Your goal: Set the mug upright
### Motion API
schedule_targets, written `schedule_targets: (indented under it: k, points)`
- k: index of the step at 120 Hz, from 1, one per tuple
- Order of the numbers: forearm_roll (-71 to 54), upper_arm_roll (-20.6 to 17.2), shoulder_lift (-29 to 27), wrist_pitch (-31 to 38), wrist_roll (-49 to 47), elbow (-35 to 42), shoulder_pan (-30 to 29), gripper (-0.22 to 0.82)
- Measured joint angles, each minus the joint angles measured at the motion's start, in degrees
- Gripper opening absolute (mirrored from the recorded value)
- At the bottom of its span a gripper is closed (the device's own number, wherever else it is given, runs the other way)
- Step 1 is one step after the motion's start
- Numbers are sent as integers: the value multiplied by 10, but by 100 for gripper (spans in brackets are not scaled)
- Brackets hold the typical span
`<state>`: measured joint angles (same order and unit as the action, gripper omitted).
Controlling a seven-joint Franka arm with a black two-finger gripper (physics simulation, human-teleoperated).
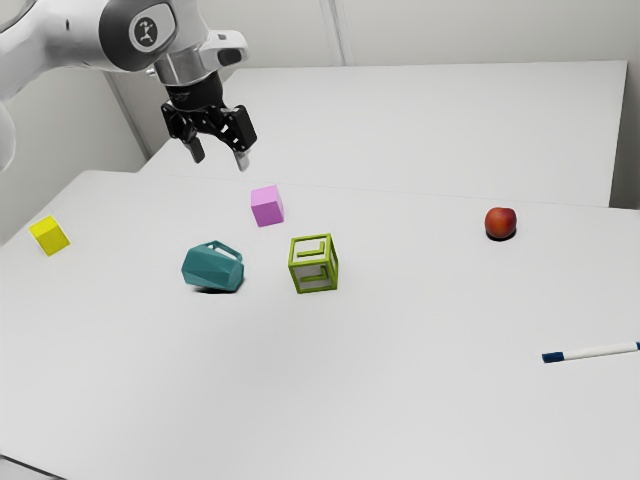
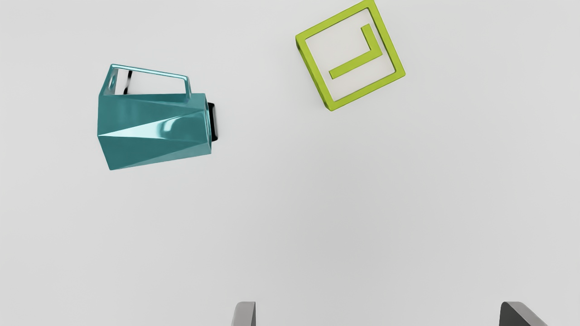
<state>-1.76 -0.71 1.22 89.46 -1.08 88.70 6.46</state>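
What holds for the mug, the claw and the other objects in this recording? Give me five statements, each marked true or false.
1. The mug lies on its side. True.
2. The claw is closed on the mug. False: it is open and holds nothing.
3. The yellow cube is nearer the exterior view's left edge than the mug. True.
4. The green open-frame cube touches the mug. False: a gap separates them.
5. The pen lies toward the exterior view's right. True.

White rounded arm, dark joint cover, round pale emblem; black end effector, grey fingertips.
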Motion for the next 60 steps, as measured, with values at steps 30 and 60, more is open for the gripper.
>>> schedule_targets:
  k: [30, 60]
  points:
    - [0, 7, 0, 0, 1, -1, 4, 59]
    - [1, 3, 19, -4, 8, -19, -35, 58]
